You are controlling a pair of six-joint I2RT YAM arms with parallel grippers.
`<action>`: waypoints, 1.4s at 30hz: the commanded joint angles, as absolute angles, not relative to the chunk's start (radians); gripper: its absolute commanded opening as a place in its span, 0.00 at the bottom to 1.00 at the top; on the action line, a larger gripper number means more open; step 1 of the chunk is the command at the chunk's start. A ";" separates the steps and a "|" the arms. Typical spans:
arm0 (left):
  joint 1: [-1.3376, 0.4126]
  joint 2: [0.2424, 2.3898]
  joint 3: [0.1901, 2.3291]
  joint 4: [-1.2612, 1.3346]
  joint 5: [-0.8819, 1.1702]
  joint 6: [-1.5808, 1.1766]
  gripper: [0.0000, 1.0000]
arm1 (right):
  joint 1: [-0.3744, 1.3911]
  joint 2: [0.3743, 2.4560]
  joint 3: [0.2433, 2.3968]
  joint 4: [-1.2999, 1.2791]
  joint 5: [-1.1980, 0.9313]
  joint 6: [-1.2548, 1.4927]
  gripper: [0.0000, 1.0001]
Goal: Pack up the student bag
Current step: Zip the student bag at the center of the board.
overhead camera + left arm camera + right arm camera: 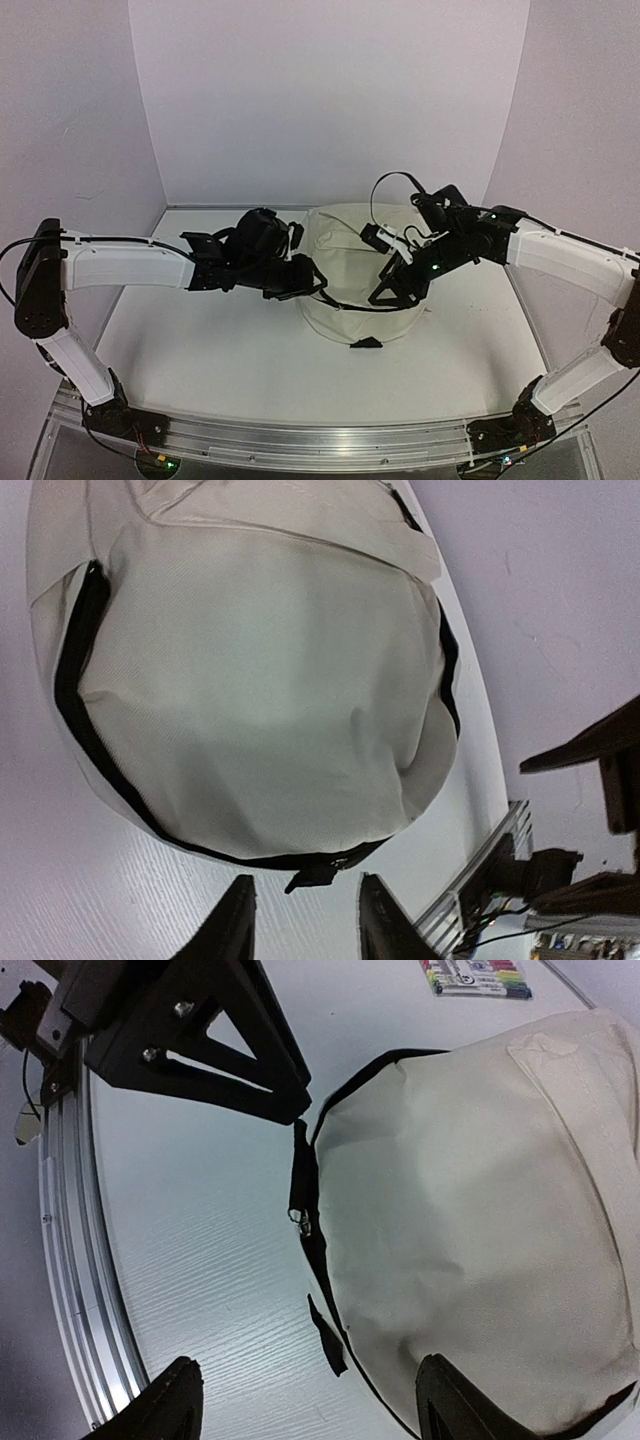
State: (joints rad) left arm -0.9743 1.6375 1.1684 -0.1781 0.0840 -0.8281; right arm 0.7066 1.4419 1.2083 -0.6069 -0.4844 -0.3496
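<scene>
One student bag, one marker pack, left hand released, right hand released

student bag on table between left gripper and right gripper (both close)

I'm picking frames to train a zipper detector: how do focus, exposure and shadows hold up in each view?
Top external: soft and grainy, lilac-tinted walls, the cream fabric backpack with black zippers evenly lit, shadows faint. Left wrist: backpack fabric fairly sharp, the left gripper's black fingers blurred. Right wrist: white woodgrain table and metal zipper pull crisp, the right gripper's black fingers underexposed silhouettes.
</scene>
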 commanded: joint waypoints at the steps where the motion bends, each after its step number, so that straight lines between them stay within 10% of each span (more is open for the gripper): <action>1: -0.971 1.612 1.165 -0.145 0.110 -0.828 0.51 | 0.733 1.469 1.216 -0.550 -0.455 -0.397 0.73; 12: -0.971 1.756 1.279 -0.174 0.215 -0.774 0.42 | 0.738 1.512 1.212 -0.534 -0.438 -0.402 0.72; 20: -0.971 1.732 1.271 -0.170 0.194 -0.758 0.02 | 0.763 1.513 1.190 -0.513 -0.435 -0.394 0.71; 29: -0.971 1.687 1.248 -0.157 0.164 -0.776 0.00 | 0.840 1.591 1.181 -0.458 -0.347 -0.423 0.65; 42: -0.951 1.609 1.150 -0.124 0.129 -0.827 0.00 | 0.854 1.617 1.144 -0.443 -0.129 -0.486 0.07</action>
